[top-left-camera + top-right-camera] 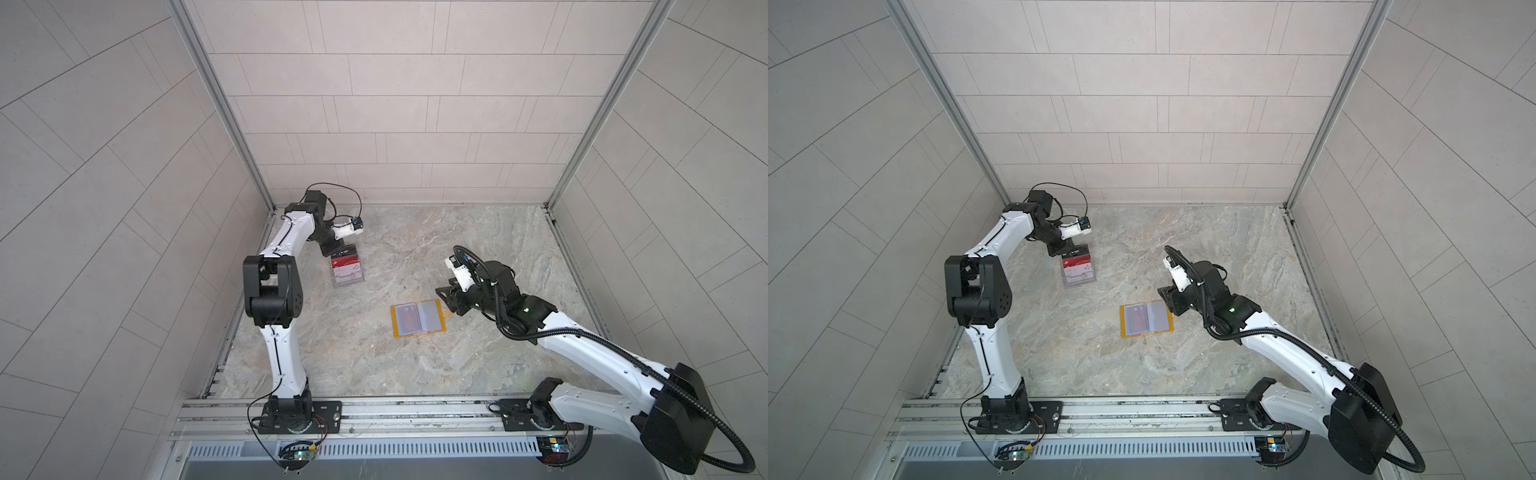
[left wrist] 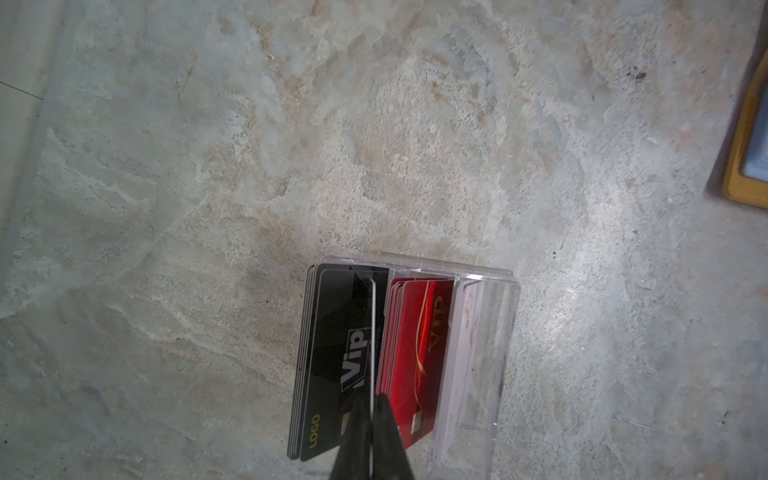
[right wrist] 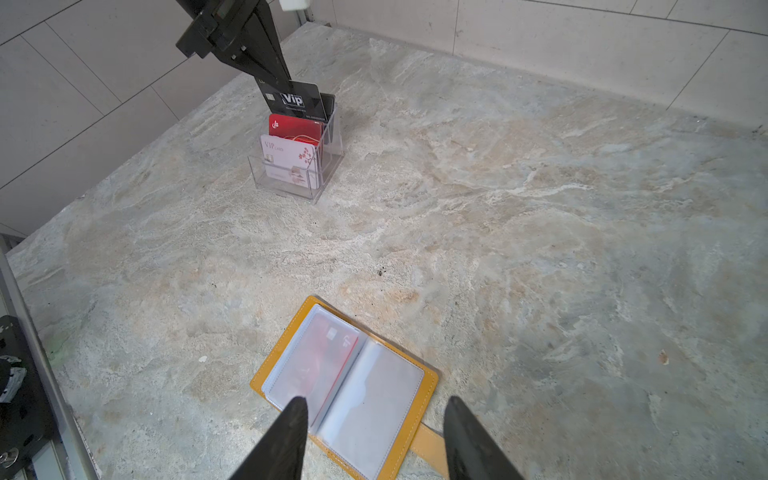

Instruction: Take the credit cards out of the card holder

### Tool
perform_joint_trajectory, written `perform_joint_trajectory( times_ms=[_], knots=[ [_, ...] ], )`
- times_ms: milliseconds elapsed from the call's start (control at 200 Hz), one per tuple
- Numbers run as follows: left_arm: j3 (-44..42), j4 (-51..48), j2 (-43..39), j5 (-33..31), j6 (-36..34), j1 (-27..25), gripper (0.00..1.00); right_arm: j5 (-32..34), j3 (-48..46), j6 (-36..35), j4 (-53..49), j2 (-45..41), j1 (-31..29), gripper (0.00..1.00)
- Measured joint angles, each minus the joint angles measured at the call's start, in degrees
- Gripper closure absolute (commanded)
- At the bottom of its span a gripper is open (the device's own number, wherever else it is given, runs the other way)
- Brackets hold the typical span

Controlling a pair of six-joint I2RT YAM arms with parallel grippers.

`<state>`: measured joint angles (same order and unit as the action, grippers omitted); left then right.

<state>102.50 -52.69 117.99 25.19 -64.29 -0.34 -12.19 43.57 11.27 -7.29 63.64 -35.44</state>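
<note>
Left claw [image 3: 286, 83] is pinched shut on the dark grey card [image 3: 301, 102], edge-down at the clear stand's [image 3: 328, 174] back tier. Lower it straight and release only once seated. Right claw [image 3: 376, 405] hangs half open and empty above the card holder [image 3: 282, 345], which lies open on the bench [image 3: 540, 208] (1 red card [image 3: 328, 357] shows in a sleeve).

This is a robot laboratory cell. A left arm [image 1: 282, 357] and a right arm [image 1: 602, 353] are bolted to an aluminium rail [image 1: 415, 411] at the bottom of the frame, beside bare circuit boards [image 1: 301, 456]. Pale tiled panels [image 1: 395, 104] on metal posts [image 1: 221, 104] enclose the stone-pattern table [image 1: 415, 365].
</note>
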Motion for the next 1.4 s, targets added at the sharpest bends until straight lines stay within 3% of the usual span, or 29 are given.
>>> perform_joint_trajectory(
  times_ms=[340, 791, 1051, 1397],
  knots=[
    [-0.1, 0.9, 1.0, 0.1, 0.5, 0.0, 0.9, 0.1, 0.0, 0.0, 0.2, 0.0, 0.3, 0.44],
    [-0.2, 1.7, 2.6, 0.1, 2.8, 0.0, 0.67, 0.6, 0.0, 0.4, 0.9, 0.0, 0.3, 0.45],
    [-0.4, 3.5, 2.3, 0.0, 5.1, 0.0, 0.6, 0.6, 0.0, 0.4, 2.1, 0.0, 0.3, 0.45],
    [-3.7, 7.9, -5.4, -0.8, 11.0, 0.0, 0.38, -1.0, 0.0, 1.1, 4.0, 1.8, 0.3, 0.45]
  ],
)
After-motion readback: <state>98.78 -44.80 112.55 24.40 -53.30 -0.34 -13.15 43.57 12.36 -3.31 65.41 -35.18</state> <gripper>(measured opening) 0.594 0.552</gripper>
